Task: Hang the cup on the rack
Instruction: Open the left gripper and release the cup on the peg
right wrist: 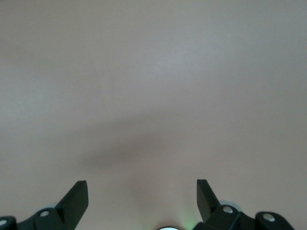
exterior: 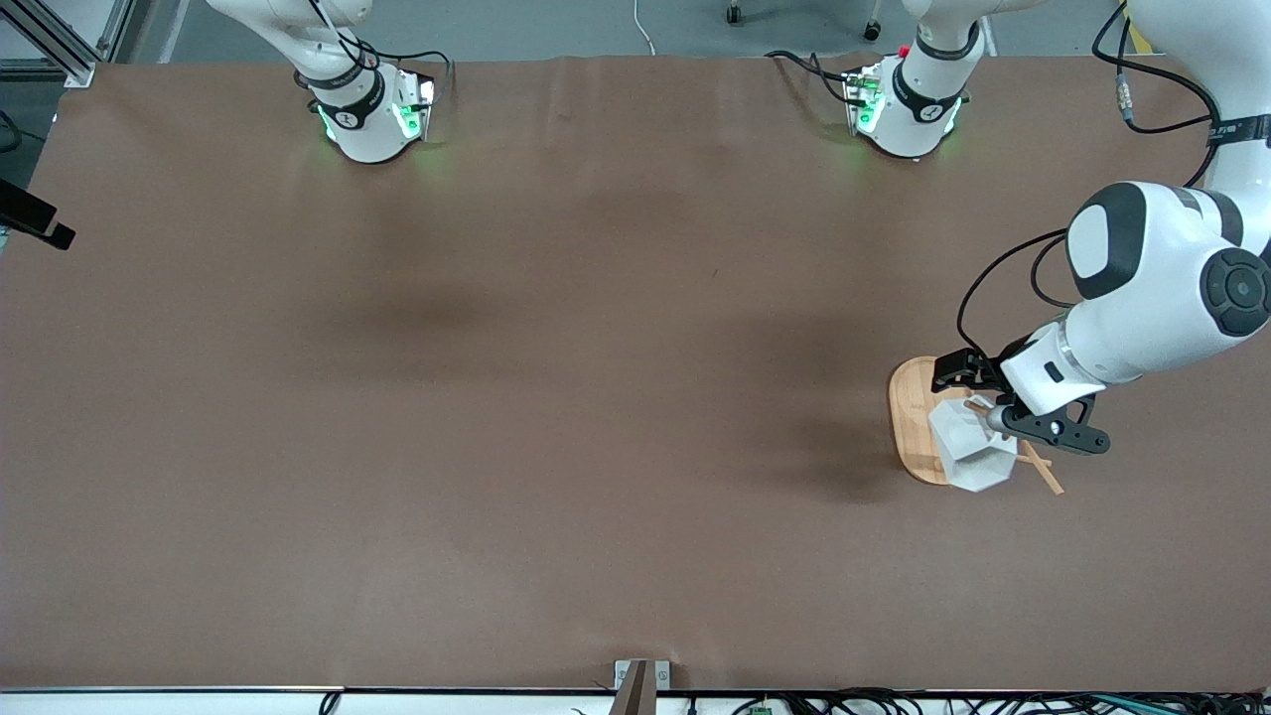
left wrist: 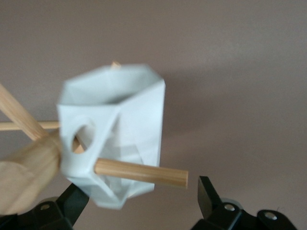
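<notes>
One peg of the rack (exterior: 918,417) ran through the cup (left wrist: 112,139) handle's hole, so the left tool (left wrist: 139,201) sat open, right tool (right wrist: 141,199) waiting open over bare tabletop (exterior: 496,397).

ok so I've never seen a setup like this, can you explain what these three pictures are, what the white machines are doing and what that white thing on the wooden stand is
These are two white robot arms bolted to a brown table. The big picture looks down from a high camera facing them. The other two come from cameras on each arm's wrist, with black fingertips showing at the bottom edge.

The wooden stand is a light bamboo mug rack with thin pegs. The small white angular cup hangs there: in the left wrist view a peg passes through the round hole in its handle.

The left gripper is at the rack, open, its fingers either side of the cup, not squeezing it. The right gripper waits, open, holding nothing, seeing only bare table.
</notes>
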You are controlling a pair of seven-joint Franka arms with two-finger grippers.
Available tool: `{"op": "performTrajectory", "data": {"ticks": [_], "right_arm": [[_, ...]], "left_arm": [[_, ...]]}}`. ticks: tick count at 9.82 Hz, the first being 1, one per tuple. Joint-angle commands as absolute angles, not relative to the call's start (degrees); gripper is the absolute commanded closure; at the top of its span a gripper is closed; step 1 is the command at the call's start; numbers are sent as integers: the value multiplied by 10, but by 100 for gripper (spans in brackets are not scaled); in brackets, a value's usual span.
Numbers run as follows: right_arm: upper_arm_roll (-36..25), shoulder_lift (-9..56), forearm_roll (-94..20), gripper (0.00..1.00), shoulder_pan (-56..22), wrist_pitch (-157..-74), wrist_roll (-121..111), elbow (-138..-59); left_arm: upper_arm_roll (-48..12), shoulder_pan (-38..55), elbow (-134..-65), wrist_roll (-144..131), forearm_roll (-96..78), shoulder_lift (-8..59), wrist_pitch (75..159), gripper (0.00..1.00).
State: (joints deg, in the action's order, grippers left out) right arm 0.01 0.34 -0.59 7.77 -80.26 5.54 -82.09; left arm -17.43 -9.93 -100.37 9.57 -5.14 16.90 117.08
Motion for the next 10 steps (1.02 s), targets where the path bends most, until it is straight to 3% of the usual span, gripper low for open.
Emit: {"op": "performTrajectory", "data": {"ticks": [1,5,7,10], "right_arm": [[1,5,-6,0,82,-795,51,-814],[0,5,-6,0,83,-795,51,-814],[1,5,-4,0,81,-795,50,-814],[1,5,-2,0,83,-795,48,-815]], "left_arm": [[-176,-96,-976,71,-50,177,1149,0],[-170,-103,-870,68,-40,150,1024,0],[-167,-116,-837,76,51,119,977,0],[-172,-148,-813,79,49,78,905,0]]}}
